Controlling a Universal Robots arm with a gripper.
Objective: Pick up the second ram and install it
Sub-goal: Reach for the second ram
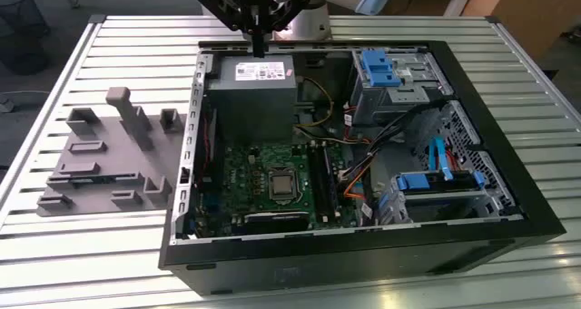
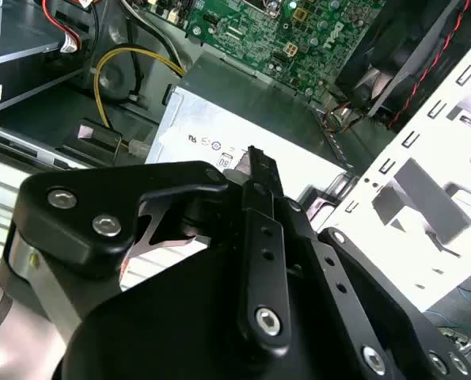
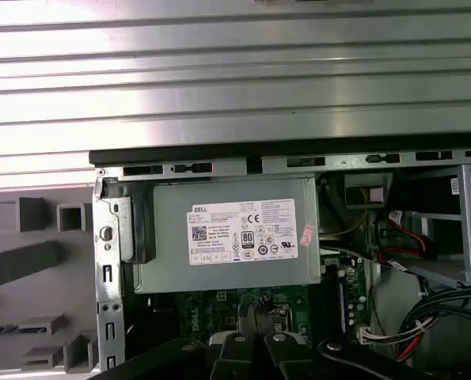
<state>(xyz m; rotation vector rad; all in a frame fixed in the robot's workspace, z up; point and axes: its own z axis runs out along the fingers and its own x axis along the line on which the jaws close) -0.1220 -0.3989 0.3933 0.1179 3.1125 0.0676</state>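
Bright, even light glares off the slatted table [image 1: 81, 254] and white label [image 3: 243, 231], with the case [image 1: 363, 261] interior in soft shadow and the gripper [image 1: 258, 49] a dark silhouette.

Fixture blocks [image 1: 109, 152] on table [image 1: 91, 254], at exterior view's left of case [image 1: 363, 258]

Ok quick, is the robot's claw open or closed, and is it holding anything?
Gripper: closed, with nothing seen held in it.

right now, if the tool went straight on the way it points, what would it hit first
Probably the power supply, near its labelled end, which lies under the tool; depth is unclear.
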